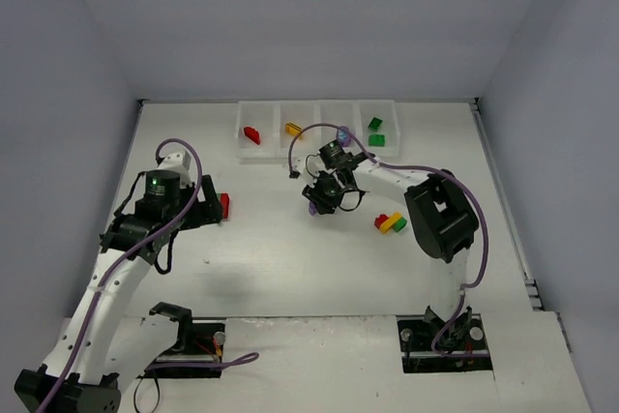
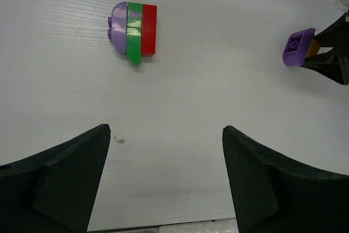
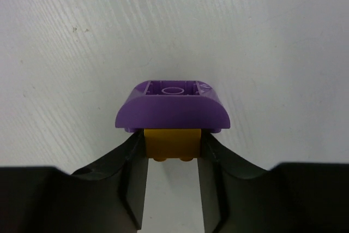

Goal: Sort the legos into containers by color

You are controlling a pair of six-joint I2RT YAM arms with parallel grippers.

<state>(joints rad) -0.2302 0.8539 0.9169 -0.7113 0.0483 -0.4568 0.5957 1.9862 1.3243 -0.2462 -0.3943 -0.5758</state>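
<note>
Four joined white containers (image 1: 316,106) stand in a row at the back. The first holds a red lego (image 1: 251,134), the second a yellow one (image 1: 293,128), the fourth green ones (image 1: 375,132). My right gripper (image 1: 322,198) is shut on a yellow-orange brick (image 3: 172,141) joined to a purple brick (image 3: 172,110), held over the table's middle. It also shows in the left wrist view (image 2: 299,47). My left gripper (image 2: 166,130) is open and empty. A purple-green-red clump (image 2: 133,32) lies ahead of it on the table. A red-yellow-green clump (image 1: 391,223) lies to the right.
The right arm's purple cable (image 1: 319,129) loops over the third bin and hides part of it. Grey walls enclose the white table (image 1: 290,258) on three sides. The arm bases stand at the near edge.
</note>
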